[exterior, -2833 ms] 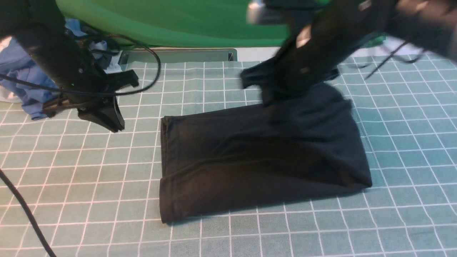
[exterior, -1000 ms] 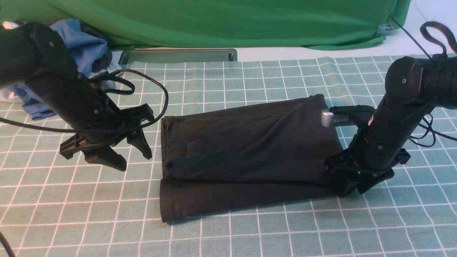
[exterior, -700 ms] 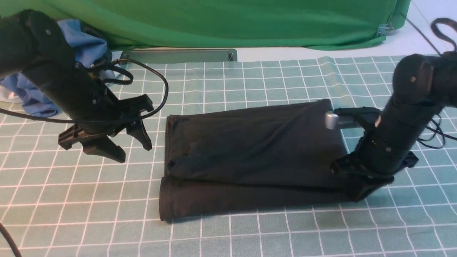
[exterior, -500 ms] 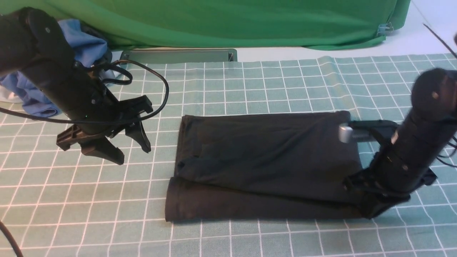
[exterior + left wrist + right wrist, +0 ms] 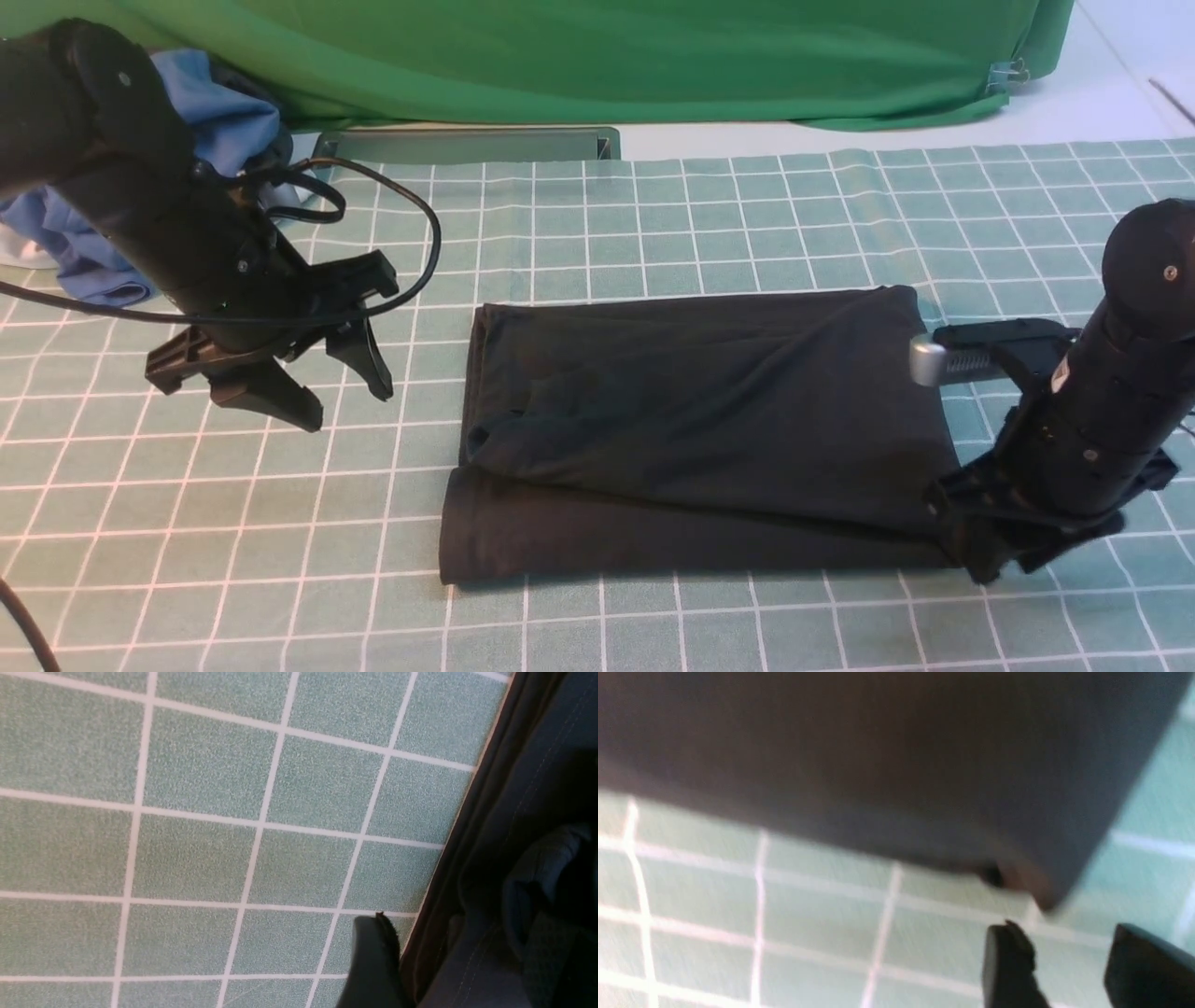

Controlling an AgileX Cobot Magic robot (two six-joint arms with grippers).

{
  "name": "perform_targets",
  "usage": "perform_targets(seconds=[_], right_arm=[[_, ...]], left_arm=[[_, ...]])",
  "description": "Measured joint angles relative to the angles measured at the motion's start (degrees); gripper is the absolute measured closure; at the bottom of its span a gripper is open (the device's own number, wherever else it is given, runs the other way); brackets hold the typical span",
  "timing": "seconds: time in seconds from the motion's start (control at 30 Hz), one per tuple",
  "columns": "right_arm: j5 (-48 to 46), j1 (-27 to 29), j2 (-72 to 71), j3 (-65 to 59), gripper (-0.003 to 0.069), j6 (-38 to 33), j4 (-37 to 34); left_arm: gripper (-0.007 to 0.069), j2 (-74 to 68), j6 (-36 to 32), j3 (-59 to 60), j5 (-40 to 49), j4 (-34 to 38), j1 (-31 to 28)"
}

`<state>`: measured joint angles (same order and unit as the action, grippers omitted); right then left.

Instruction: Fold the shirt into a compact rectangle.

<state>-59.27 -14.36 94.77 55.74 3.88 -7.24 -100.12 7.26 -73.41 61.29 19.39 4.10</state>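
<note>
The black shirt [image 5: 700,420] lies folded into a broad rectangle on the checked mat, with a looser upper layer over a longer lower one. My left gripper [image 5: 322,387] hovers open just left of the shirt's left edge. In the left wrist view its fingers [image 5: 373,961] are beside that hem of the shirt [image 5: 509,826] without gripping it. My right gripper [image 5: 1004,560] sits low at the shirt's near right corner. In the right wrist view the right gripper [image 5: 1073,961] is open and empty, and the shirt corner [image 5: 1036,882] lies just beyond its fingertips.
Blue and white clothes [image 5: 219,126] are piled at the far left behind my left arm. A big green cloth [image 5: 560,56] hangs along the back above a metal rail [image 5: 467,145]. The green checked mat [image 5: 653,215] covers the table.
My right gripper dragged the shirt's right corner rightward and toward me, sliding the whole shirt right, then let go and opened. The left gripper opened and moved a little toward me.
</note>
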Motion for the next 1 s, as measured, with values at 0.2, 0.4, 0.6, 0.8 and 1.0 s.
perform_targets(seconds=[0.2,0.4,0.6,0.8,1.0], right_arm=[[-8.9,0.0,-6.8,5.7,0.0389,0.9,6.8],[-9.6,0.0,-23.8,7.8,0.058,0.1,13.8],[-5.9,0.0,-43.6,7.5,0.0632,-0.5,15.6],[8.1,0.0,-61.1,-0.7,0.0632,-7.1,15.8],[21.8,0.0,-71.7,-18.8,0.0632,-13.8,14.7]], left_arm=[[0.0228,0.1,0.1,0.0,0.0,0.6,0.0],[0.0228,0.1,1.5,0.0,0.0,2.2,0.0],[0.0228,0.1,1.7,0.0,0.0,3.4,0.0],[0.0228,0.1,1.7,0.0,0.0,3.6,0.0],[0.0242,0.1,1.7,0.0,0.6,3.2,0.0]])
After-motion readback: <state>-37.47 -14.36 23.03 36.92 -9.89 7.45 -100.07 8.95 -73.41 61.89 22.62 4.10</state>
